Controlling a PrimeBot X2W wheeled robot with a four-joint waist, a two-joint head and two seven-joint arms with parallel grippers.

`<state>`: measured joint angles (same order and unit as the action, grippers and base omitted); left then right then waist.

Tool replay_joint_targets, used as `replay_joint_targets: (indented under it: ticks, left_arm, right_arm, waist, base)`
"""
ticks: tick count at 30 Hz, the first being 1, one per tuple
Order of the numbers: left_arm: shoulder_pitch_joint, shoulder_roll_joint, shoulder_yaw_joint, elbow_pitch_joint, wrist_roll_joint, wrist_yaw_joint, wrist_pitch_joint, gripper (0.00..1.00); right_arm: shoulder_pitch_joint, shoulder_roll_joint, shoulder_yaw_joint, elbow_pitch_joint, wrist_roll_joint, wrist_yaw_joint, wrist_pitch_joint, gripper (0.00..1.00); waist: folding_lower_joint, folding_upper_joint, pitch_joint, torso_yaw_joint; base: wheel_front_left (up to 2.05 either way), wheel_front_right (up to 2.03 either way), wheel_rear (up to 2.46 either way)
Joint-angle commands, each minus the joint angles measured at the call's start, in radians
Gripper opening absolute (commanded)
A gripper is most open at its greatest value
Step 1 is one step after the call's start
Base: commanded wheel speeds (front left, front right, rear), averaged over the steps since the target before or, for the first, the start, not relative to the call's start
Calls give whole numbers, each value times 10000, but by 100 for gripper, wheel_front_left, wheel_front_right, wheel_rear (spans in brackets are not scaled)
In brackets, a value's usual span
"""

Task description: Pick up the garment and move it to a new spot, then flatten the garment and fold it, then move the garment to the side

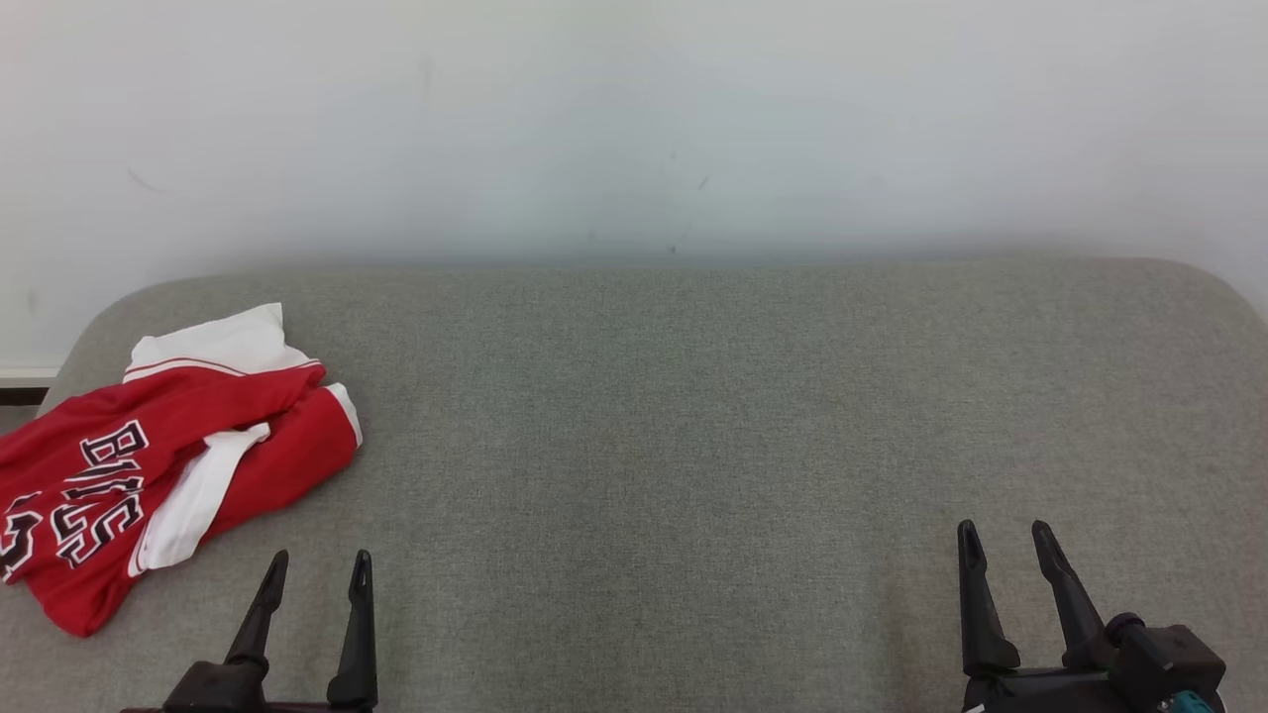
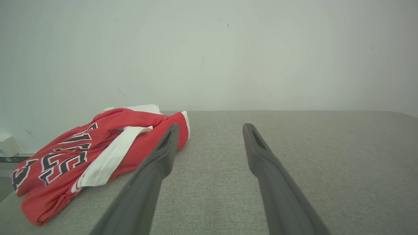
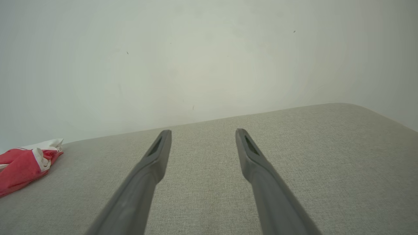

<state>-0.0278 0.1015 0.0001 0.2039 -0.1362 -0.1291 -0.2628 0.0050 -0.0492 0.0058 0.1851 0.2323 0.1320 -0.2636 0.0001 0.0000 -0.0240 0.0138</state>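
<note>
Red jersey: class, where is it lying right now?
In the head view the red jersey lies crumpled at the left end of the grey cushion, just ahead and left of the open left claw.

The bed (image 1: 693, 416) has a grey woven cover and rounded corners. A crumpled red and white garment (image 1: 149, 465) lies on its left side.

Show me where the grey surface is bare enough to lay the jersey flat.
Bare: the grey surface from the red jersey across to its right edge, between the wall and the left gripper and right gripper. Crowded: the left end, where the jersey lies bunched.
</note>
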Motion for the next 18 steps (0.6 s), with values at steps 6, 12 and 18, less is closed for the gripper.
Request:
replay_joint_targets:
  ticks: [6, 12, 18]
  left_arm:
    - [-3, 34, 17, 28, -147, -12, -33, 100]
    - [-155, -31, 90, 92, -197, -15, -33, 100]
    - [-232, -74, 177, 210, -264, -11, -32, 100]
  right_arm:
    - [104, -20, 31, 12, 76, -24, -18, 100]
    - [126, -20, 145, 68, 133, -24, -14, 100]
    - [167, -20, 183, 115, 244, -24, -14, 100]
  waist:
    - [-1, 0, 18, 39]
    - [-1, 0, 51, 351]
    - [-1, 0, 90, 1123]
  base:
    - [0, 0, 0]
    - [0, 0, 0]
    - [0, 0, 0]
